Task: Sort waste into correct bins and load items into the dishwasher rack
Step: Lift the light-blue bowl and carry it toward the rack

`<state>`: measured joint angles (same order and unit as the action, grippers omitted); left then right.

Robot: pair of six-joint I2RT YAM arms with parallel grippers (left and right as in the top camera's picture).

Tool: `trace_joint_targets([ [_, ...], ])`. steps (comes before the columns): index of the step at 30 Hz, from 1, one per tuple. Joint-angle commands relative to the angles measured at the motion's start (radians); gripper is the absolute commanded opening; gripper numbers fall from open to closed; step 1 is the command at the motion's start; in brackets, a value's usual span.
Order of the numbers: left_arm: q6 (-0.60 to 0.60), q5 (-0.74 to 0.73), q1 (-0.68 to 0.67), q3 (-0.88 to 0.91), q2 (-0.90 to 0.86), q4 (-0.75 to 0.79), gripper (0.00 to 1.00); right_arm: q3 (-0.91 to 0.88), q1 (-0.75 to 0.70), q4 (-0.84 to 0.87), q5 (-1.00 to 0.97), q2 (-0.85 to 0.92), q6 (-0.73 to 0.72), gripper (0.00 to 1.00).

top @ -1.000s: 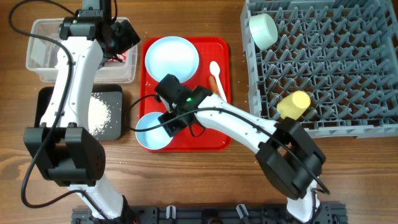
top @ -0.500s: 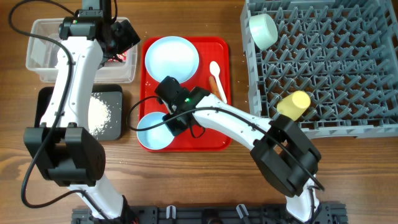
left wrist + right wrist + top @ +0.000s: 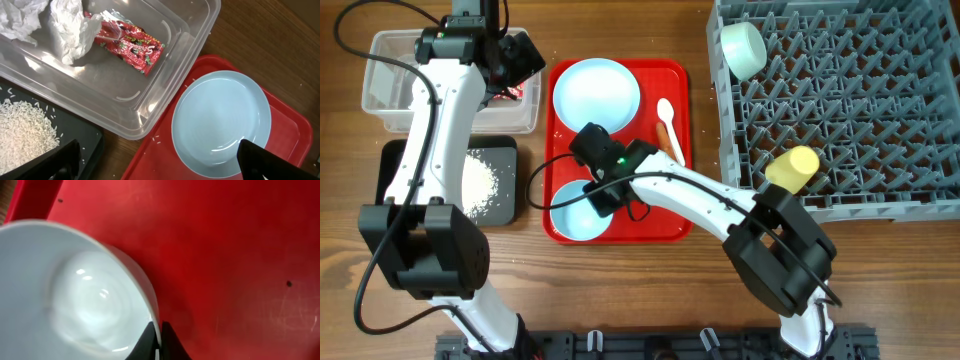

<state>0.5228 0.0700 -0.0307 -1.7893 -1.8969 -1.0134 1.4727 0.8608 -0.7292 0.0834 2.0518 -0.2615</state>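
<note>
From overhead, the right tool [image 3: 603, 192] was shut on the 1 o'clock rim of the round light blue bowl [image 3: 575, 215]. The bowl sat in the 7 o'clock corner of the flat red plastic tray [image 3: 557, 130]. A rim pinch looked the readiest way to lift it toward the large grey pegged dishwasher rack [image 3: 840, 100] at 2 o'clock. That rack already held a pale green bowl [image 3: 744, 48] and a small yellow cup [image 3: 792, 167]. A round light blue plate [image 3: 596, 92], a white plastic spoon [image 3: 666, 110] and an orange carrot [image 3: 665, 136] lay on the red tray. The left tool [image 3: 510, 62] hung over the clear rectangular plastic tub [image 3: 390, 80] at 10 o'clock.

In the left wrist view its jaws stood fully spread, holding nothing. The tub contained a red snack wrapper [image 3: 132, 47] and crumpled white tissue [image 3: 70, 25]. The shallow black rectangular tray [image 3: 80, 131] at 8 o'clock held loose white rice [image 3: 22, 130].

In the right wrist view the fingers [image 3: 145, 342] clamped the bowl's thin wall, and the bowl was empty.
</note>
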Motion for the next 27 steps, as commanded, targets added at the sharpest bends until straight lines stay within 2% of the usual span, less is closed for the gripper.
trace_joint_targets([
  [1, 0.013, 0.006, 0.002, 0.004, 0.000, 0.000, 1.00, 0.006, 0.002, -0.016, -0.028, 0.023, -0.004, 0.04],
  [17, 0.013, 0.006, 0.002, 0.004, 0.000, 0.001, 1.00, 0.006, -0.012, -0.046, -0.092, 0.010, -0.063, 0.04],
  [27, 0.013, 0.006, 0.002, 0.004, 0.000, 0.000, 1.00, 0.020, -0.019, -0.074, -0.187, -0.101, -0.092, 0.04],
])
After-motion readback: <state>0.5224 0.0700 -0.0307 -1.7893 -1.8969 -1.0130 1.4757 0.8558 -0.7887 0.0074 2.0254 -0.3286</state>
